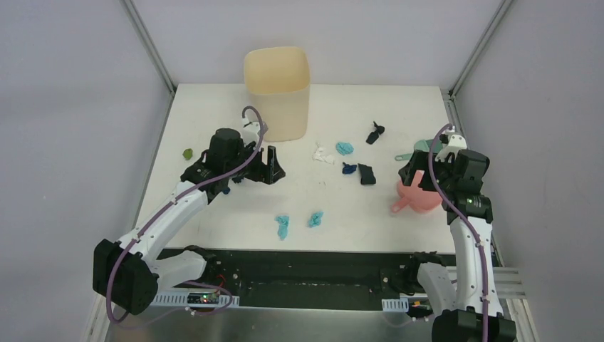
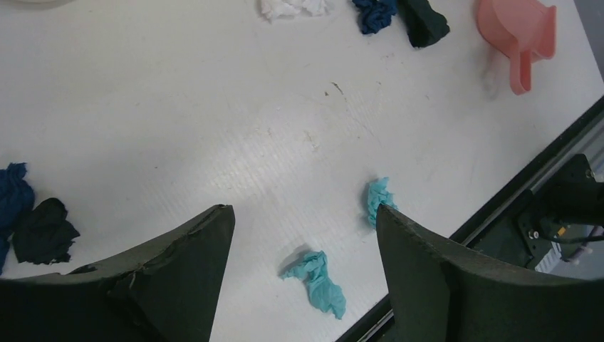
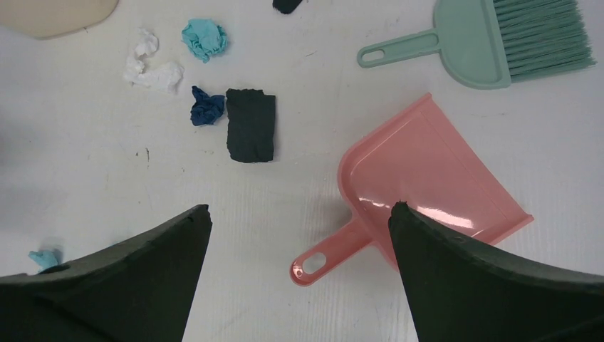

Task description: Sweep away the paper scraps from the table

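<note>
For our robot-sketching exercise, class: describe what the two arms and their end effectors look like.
The left arm and right arm have white links with black joint housings. A purple cable loops along each. The left end effector and right end effector each carry two dark, wedge-shaped, matte fingers.

Cream bin [image 1: 277, 92], pink dustpan [image 3: 427, 182], teal brush [image 3: 498, 39]

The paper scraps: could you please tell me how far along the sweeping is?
Done: nothing; the scraps lie scattered across the table. In hand: nothing; both jaws stand open and empty, the right pair above the dustpan. Left: pick up dustpan and brush, then sweep up every scrap.
</note>
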Robot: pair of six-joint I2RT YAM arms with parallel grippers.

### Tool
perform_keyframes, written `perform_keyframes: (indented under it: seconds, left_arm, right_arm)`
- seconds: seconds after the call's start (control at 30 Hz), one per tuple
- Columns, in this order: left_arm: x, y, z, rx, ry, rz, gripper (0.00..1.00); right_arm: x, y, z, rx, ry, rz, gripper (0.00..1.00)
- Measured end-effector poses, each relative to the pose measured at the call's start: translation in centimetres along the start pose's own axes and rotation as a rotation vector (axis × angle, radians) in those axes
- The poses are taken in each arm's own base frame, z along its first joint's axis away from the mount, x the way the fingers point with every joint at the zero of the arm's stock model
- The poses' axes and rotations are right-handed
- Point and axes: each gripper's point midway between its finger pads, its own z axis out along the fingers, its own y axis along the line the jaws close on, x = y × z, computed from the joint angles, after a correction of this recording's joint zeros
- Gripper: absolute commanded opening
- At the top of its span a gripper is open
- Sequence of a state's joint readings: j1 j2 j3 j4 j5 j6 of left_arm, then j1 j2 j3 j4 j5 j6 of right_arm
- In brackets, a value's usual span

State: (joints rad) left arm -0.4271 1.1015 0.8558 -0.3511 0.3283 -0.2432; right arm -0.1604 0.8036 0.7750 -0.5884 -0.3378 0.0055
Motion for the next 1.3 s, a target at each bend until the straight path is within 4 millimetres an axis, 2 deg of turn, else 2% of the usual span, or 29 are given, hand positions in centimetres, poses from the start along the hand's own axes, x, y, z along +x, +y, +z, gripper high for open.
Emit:
perform_keyframes:
  seconds: [0.13,0.23,0.37,0.5,0.63,0.8,0.93,1.13,1.3]
  left_arm:
    - [0.7,-2.4,0.6,0.079,0.032,0.022,0.68]
    - [1.4,-4.8,1.8,0.132,0.088,0.031,0.67]
    - [2.9,-8.5,4.0,0.148,0.158,0.036,0.67]
    - [5.0,-14.8,7.4,0.204,0.237,0.090,0.63]
    - [7.8,-20.3,12.4,0.277,0.272,0.055,0.59]
    - [11.8,-22.0,18.3,0.266,0.346,-0.031,0.58]
    - [12.0,-24.0,22.1,0.278,0.354,-0.067,0.59]
    - [11.0,-27.1,24.2,0.331,0.313,-0.106,0.53]
    - [10.8,-27.9,25.8,0.345,0.299,-0.146,0.46]
  right_arm:
    - [-0.3,-0.3,-0.1,0.010,-0.015,-0.015,0.99]
    - [-0.3,-0.7,-0.1,0.017,-0.023,-0.047,1.00]
    - [-0.1,-2.3,0.2,0.079,-0.012,-0.037,1.00]
    - [0.0,-4.0,0.5,0.146,0.001,-0.014,1.00]
    - [-0.7,-4.8,0.1,0.179,-0.039,-0.004,1.00]
    - [-1.6,-5.1,-1.2,0.200,-0.117,0.007,1.00]
    - [-2.1,-6.1,-1.7,0.236,-0.144,0.028,1.00]
    - [-2.0,-6.5,-1.6,0.246,-0.136,0.040,1.00]
    - [-2.0,-6.5,-1.6,0.246,-0.138,0.040,1.00]
